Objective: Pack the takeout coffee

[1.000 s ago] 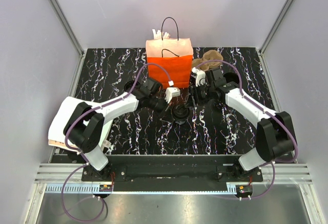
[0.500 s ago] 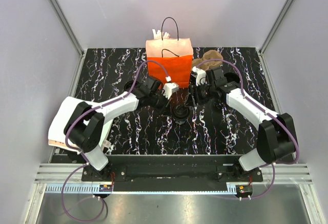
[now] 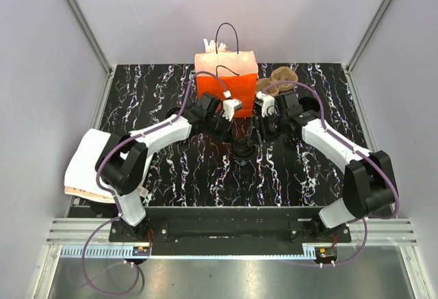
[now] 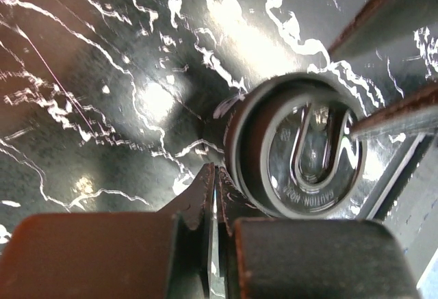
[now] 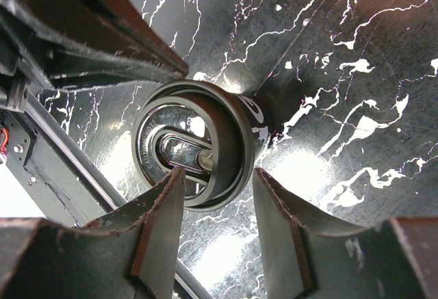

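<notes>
The takeout coffee (image 3: 241, 151) is a small black cup with a black lid, standing upright on the dark marbled table between the two arms. The orange paper bag (image 3: 226, 80) stands open behind it. My left gripper (image 3: 228, 122) hovers just left of and behind the cup. In the left wrist view its fingertips (image 4: 216, 176) are pressed together with nothing between them, and the cup's lid (image 4: 301, 152) lies just to their right. My right gripper (image 5: 215, 183) hangs open above the lid (image 5: 195, 145), with its fingers either side of the near rim and not touching.
Brown paper items (image 3: 280, 80) lie right of the bag, and white napkins (image 3: 211, 44) stick out of its top. A black ringed piece (image 3: 171, 115) sits at the left, with a pale flat stack (image 3: 82, 169) at the table's left edge. Each arm's dark parts (image 5: 89, 25) crowd the cup.
My left gripper has moved away from me toward the bag, staying shut. The right gripper and the cup have hardly moved.
</notes>
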Motion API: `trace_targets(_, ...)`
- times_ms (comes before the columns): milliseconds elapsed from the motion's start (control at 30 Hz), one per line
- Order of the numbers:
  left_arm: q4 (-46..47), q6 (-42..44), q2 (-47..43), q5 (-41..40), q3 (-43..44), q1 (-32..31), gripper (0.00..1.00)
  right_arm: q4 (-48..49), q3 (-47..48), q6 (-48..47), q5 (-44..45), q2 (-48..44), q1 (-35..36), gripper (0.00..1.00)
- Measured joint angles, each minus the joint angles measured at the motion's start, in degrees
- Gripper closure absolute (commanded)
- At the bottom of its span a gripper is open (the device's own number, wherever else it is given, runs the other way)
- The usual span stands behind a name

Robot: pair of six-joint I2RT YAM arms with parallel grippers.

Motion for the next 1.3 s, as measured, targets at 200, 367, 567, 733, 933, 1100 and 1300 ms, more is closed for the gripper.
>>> trace_targets(200,0.13,-0.09,0.87,-1.09,1.77,0.20,0.98,-0.52,0.00,-0.50,0.24,-0.15,-0.02,0.50)
trace_targets(367,-2.03,1.36,-1.05,0.22,0.48,2.58,1.00,-0.57,-0.04,-0.63,0.42,-1.64,-0.02,0.50)
trace_targets(567,-4.85,1.33,-4.13,9.70,-0.96,8.35,1.00,-0.55,-0.07,-0.66,0.20,-2.23,-0.02,0.51)
trace_targets(733,-4.61,-1.53,-3.37,18.73,-2.03,8.52,1.00,-0.52,-0.07,-0.66,-0.07,-1.88,-0.02,0.50)
trace_targets(933,-2.69,-5.75,-0.20,24.74,-3.43,8.09,0.96,-0.28,-0.17,-0.50,-0.22,-0.74,-0.02,0.39)
trace_targets(1100,-0.52,-8.68,0.81,27.21,-4.17,8.07,0.91,0.26,-0.17,-0.31,-0.26,0.87,-0.02,0.39)
trace_targets(1300,2.51,-11.63,0.81,29.22,-4.90,8.09,0.85,0.79,-0.17,0.24,-0.26,2.38,-0.02,0.44)
